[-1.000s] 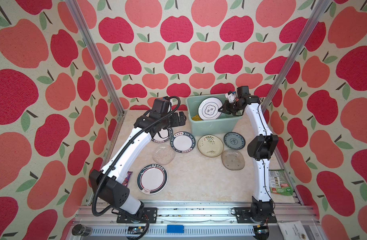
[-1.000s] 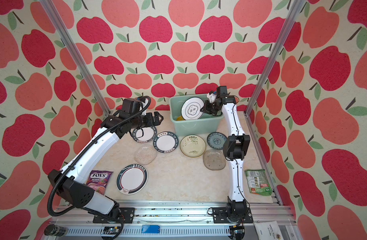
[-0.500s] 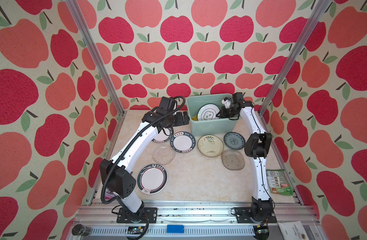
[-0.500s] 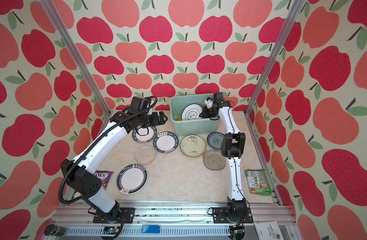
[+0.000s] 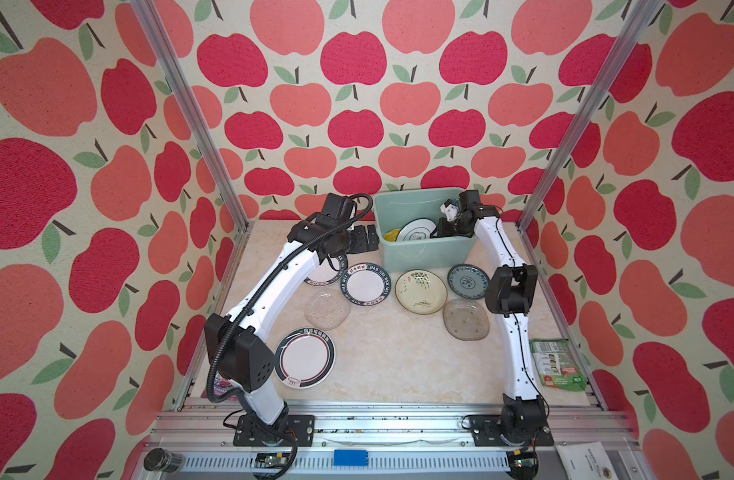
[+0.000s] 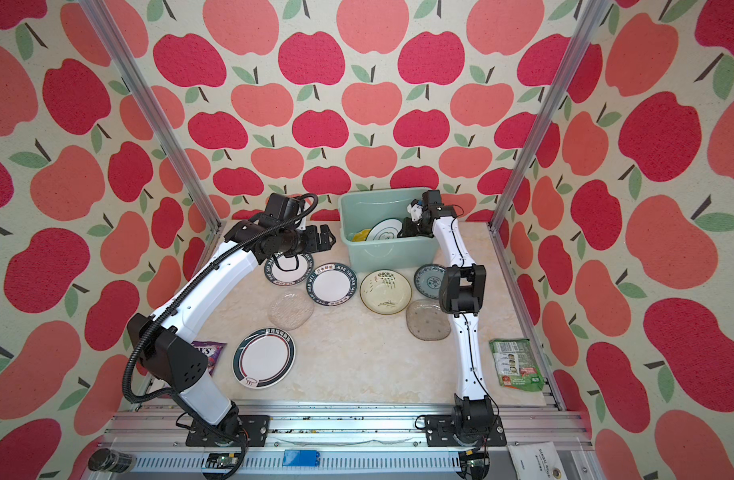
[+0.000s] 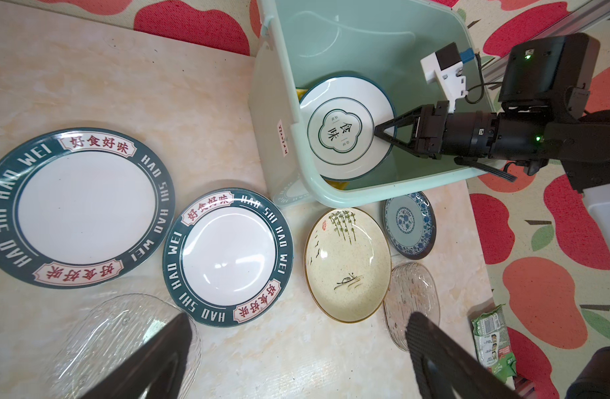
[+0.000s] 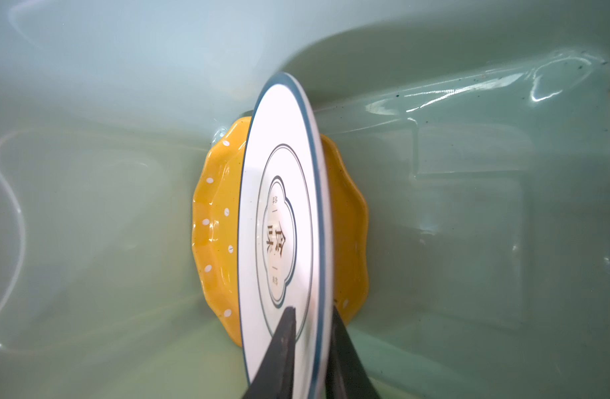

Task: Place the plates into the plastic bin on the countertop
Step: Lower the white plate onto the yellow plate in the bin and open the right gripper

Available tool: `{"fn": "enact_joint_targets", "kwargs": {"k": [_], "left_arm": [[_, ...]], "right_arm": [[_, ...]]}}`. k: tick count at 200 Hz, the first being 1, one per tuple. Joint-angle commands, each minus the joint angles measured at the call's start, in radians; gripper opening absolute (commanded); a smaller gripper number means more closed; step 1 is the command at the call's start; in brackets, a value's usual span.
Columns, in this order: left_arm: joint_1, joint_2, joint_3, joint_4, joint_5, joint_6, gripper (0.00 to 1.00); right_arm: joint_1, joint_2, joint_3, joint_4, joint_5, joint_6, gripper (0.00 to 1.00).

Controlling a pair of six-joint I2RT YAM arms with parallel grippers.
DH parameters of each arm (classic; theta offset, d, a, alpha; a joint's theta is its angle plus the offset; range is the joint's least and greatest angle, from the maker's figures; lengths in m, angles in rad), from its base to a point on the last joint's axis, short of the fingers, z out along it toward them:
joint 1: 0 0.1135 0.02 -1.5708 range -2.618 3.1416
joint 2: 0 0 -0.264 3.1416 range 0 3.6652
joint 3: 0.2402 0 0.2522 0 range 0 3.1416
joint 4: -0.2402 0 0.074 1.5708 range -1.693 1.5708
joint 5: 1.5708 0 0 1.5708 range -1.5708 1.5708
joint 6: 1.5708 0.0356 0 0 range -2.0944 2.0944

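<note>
White round emblem plate (image 7: pixel 346 127) has come down inside the pale mint-green plastic bin (image 7: pixel 365 41), tilted over the yellow scalloped plate (image 8: pixel 214 221), nearly delivered; my right pincer (image 8: pixel 312 309) straddles its rim, clamped or not I cannot tell.

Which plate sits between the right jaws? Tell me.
The white emblem plate, tilted in the bin over the yellow plate; the rest lie on the countertop.

The right gripper (image 7: pixel 378 133) has gone down into the plastic bin (image 5: pixel 427 257) with the white emblem plate (image 5: pixel 417 232). The plate was up high before; now it sits low, right over the yellow plate (image 8: pixel 214 214). The left gripper (image 5: pixel 371 240) has slid a bit closer to the bin.
</note>
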Motion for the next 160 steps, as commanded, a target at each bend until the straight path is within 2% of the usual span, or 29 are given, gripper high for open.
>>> {"fn": "enact_joint_targets", "kwargs": {"k": [1, 110, 160], "left_arm": [[-0.003, 0.021, 0.031, -0.024, -0.003, 0.009, 0.99], [-0.004, 0.051, 0.036, -0.035, 0.017, 0.001, 0.99], [-0.004, 0.053, 0.039, -0.043, 0.012, -0.002, 0.99]], "right_arm": [[0.002, 0.024, -0.012, 0.011, 0.025, -0.018, 0.22], [0.036, 0.032, -0.054, 0.001, 0.12, -0.08, 0.32], [0.041, 0.015, -0.054, -0.004, 0.128, -0.096, 0.36]]}}
